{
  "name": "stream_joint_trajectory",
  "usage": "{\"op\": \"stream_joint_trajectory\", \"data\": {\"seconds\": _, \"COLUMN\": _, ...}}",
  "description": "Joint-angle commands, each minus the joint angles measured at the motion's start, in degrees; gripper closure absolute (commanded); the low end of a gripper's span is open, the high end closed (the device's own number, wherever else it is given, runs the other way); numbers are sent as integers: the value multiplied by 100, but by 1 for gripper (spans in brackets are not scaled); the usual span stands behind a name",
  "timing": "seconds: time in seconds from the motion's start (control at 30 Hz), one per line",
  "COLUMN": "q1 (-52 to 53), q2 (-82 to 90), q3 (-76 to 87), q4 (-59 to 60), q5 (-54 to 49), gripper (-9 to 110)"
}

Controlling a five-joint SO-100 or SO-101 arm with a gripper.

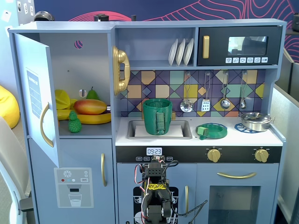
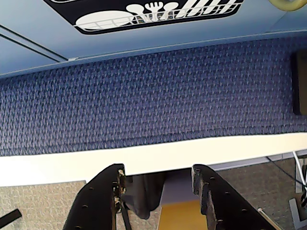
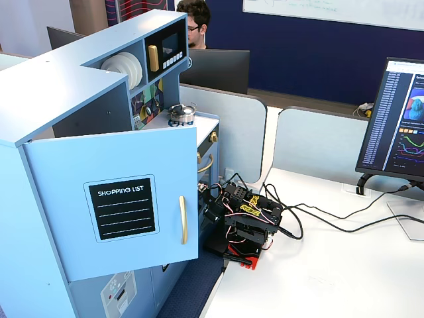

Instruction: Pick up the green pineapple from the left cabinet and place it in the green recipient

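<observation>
The green pineapple (image 1: 74, 122) stands at the front left of the shelf in the left cabinet (image 1: 88, 65), whose door (image 1: 39, 102) hangs open. The green recipient (image 1: 157, 116), a tall pot with a strap handle, stands in the sink. My arm (image 1: 155, 186) is folded low in front of the kitchen's base, far below both; it also shows in a fixed view (image 3: 246, 222). In the wrist view my gripper (image 2: 158, 168) points down at blue carpet and a white table edge, with its jaws apart and nothing between them.
A mango (image 1: 89, 106), bananas (image 1: 96, 118) and a light-green pear (image 1: 92, 94) lie behind the pineapple. A flat green dish (image 1: 211, 130) and a small steel pot (image 1: 256, 121) sit on the counter. Cables (image 3: 318, 222) trail over the white desk.
</observation>
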Motion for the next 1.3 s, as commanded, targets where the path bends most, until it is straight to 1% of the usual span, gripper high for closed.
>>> {"op": "stream_joint_trajectory", "data": {"seconds": 0.0, "q1": 167, "q2": -44, "q3": 53, "q4": 1002, "q5": 123, "gripper": 101}}
{"op": "stream_joint_trajectory", "data": {"seconds": 0.37, "q1": 132, "q2": -44, "q3": 53, "q4": 1002, "q5": 123, "gripper": 101}}
{"op": "stream_joint_trajectory", "data": {"seconds": 0.43, "q1": -97, "q2": -53, "q3": 53, "q4": 967, "q5": 0, "gripper": 101}}
{"op": "stream_joint_trajectory", "data": {"seconds": 0.47, "q1": -281, "q2": -62, "q3": 53, "q4": 809, "q5": 105, "gripper": 101}}
{"op": "stream_joint_trajectory", "data": {"seconds": 0.53, "q1": -703, "q2": -70, "q3": 44, "q4": 185, "q5": 114, "gripper": 101}}
{"op": "stream_joint_trajectory", "data": {"seconds": 0.6, "q1": -1318, "q2": -70, "q3": 44, "q4": -993, "q5": 185, "gripper": 101}}
{"op": "stream_joint_trajectory", "data": {"seconds": 0.67, "q1": -2004, "q2": -70, "q3": -158, "q4": -1978, "q5": -132, "gripper": 101}}
{"op": "stream_joint_trajectory", "data": {"seconds": 0.73, "q1": -2725, "q2": -62, "q3": -387, "q4": -2953, "q5": 53, "gripper": 97}}
{"op": "stream_joint_trajectory", "data": {"seconds": 0.8, "q1": -3366, "q2": -62, "q3": -545, "q4": -3806, "q5": -299, "gripper": 97}}
{"op": "stream_joint_trajectory", "data": {"seconds": 0.87, "q1": -3876, "q2": -237, "q3": -694, "q4": -4808, "q5": -316, "gripper": 92}}
{"op": "stream_joint_trajectory", "data": {"seconds": 0.93, "q1": -4228, "q2": -589, "q3": -1090, "q4": -5440, "q5": -343, "gripper": 85}}
{"op": "stream_joint_trajectory", "data": {"seconds": 1.07, "q1": -4799, "q2": -1468, "q3": -2083, "q4": -6047, "q5": -413, "gripper": 78}}
{"op": "stream_joint_trajectory", "data": {"seconds": 1.17, "q1": -4772, "q2": -2373, "q3": -2672, "q4": -6750, "q5": -606, "gripper": 71}}
{"op": "stream_joint_trajectory", "data": {"seconds": 1.27, "q1": -4676, "q2": -3164, "q3": -3243, "q4": -7189, "q5": -729, "gripper": 67}}
